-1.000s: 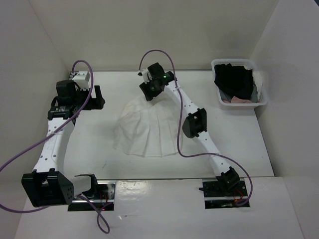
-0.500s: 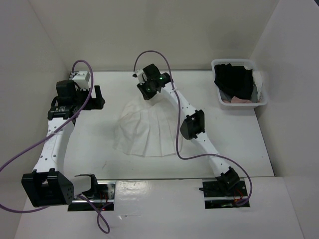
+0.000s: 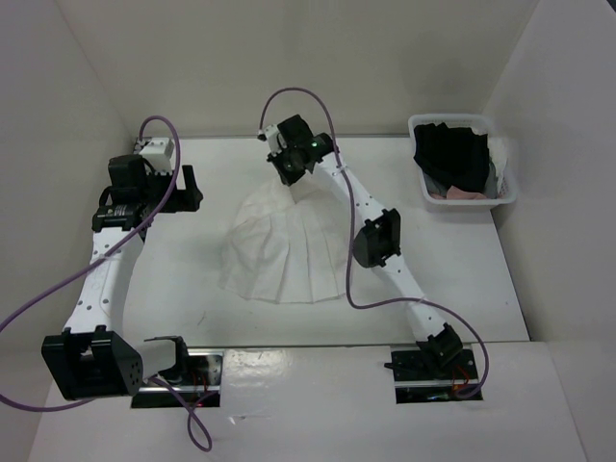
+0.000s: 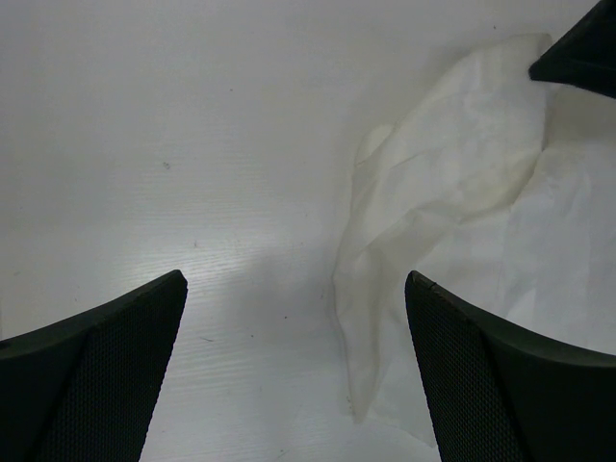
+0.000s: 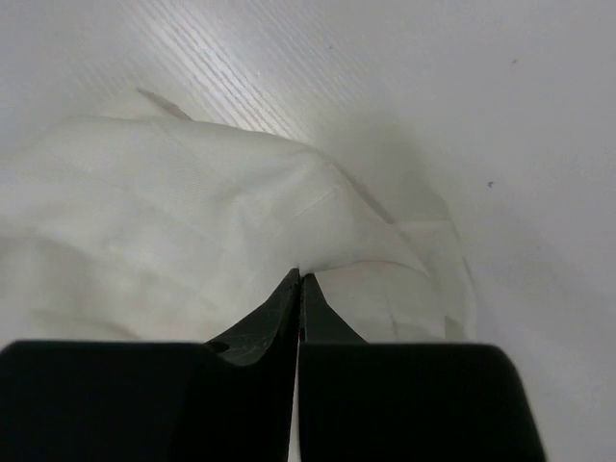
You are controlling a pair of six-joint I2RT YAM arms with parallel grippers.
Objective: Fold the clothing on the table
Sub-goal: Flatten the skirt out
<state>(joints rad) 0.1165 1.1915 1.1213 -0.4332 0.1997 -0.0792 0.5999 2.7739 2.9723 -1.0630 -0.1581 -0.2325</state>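
- Grasp step, I judge: right end effector (image 5: 300,281) is clamped together on the far, narrow edge of the pleated skirt (image 3: 279,252).
- Skirt lies fanned out on the surface (image 3: 462,274), between the arms.
- Left end effector (image 4: 294,279) hangs wide apart, left of the skirt's crumpled edge, holding nothing.
- Next I'd lift that edge and draw it nearward.
- Fabric is thin, white, limp and creased; the surface is smooth.

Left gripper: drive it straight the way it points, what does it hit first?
Probably bare table: the open left gripper points down at it, with the edge of the clothing just beside that line. Depth unclear.
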